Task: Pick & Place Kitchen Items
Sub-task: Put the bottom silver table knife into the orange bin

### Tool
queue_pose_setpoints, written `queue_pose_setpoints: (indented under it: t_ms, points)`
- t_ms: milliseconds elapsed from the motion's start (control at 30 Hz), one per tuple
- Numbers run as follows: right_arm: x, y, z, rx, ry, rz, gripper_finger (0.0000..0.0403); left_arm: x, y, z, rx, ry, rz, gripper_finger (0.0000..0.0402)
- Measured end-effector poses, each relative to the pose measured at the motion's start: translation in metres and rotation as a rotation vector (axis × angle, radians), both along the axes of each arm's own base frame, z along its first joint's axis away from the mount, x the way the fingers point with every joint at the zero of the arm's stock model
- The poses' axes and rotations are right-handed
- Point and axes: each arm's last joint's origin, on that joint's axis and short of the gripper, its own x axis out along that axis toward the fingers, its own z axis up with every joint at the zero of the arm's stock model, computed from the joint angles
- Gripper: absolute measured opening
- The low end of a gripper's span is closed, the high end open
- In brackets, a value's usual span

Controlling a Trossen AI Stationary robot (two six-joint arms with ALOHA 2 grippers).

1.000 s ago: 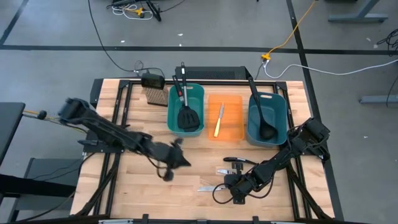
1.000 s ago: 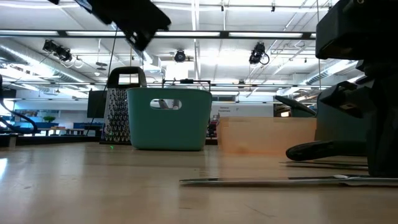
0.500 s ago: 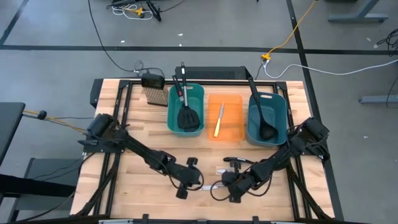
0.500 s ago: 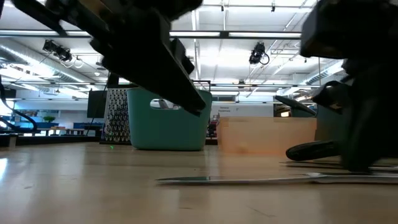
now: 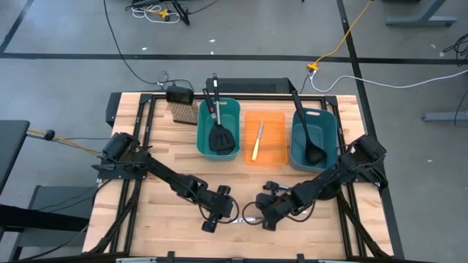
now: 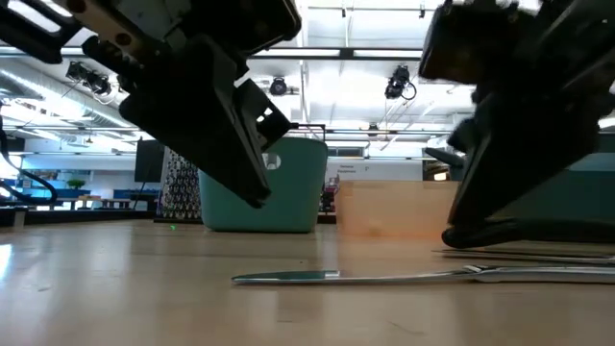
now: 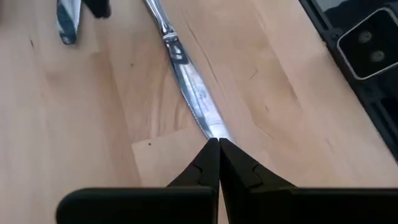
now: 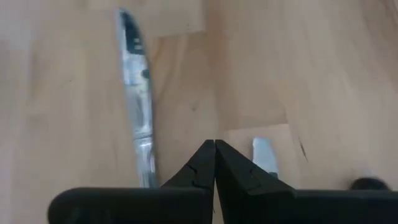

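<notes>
Both my hands low over the front of the wooden surface, a table knife between them.

My left hand has its fingers pinched together with nothing between them, tips right at the blade end of a silver knife lying flat on the bare wood. My right hand is pressed narrow too, empty, with a knife lying beside its tips and the end of a second piece of cutlery just past them. From above, the two hands face each other near the front edge, close but apart. Farther back stand three bins in a row: a teal bin holding a black spatula, an orange bin holding a yellow-handled knife, and another teal bin holding a black ladle. A box grater stands beside the first bin.
</notes>
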Motion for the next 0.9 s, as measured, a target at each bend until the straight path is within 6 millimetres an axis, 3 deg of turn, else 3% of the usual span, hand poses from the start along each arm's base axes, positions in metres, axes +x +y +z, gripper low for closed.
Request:
queue_pose_setpoints:
  t_ms: [200,300,433,633,733,900]
  points:
    - [-0.020,0.020,0.023,-0.008,-0.033,0.171,0.0016,0.000,-0.001,0.000,0.047,-0.029,-0.011,0.0005]
    - [-0.030,0.033,0.025,0.036,-0.023,0.213,0.0032,0.000,0.000,0.003,0.066,-0.049,-0.017,0.0005]
    - [-0.041,0.039,0.018,0.073,0.062,0.158,0.0093,-0.003,0.000,0.021,0.088,-0.116,-0.051,0.0005]
    - [-0.053,0.041,0.015,-0.086,0.034,0.094,0.0198,-0.013,0.000,0.064,0.055,-0.257,-0.074,0.0005]
    - [-0.053,0.041,0.008,-0.118,0.060,0.096,0.0214,-0.016,-0.001,0.072,0.048,-0.273,-0.077,0.0005]
    - [-0.049,0.044,-0.009,-0.143,0.081,0.117,0.0206,-0.018,-0.002,0.071,0.047,-0.263,-0.070,0.0005]
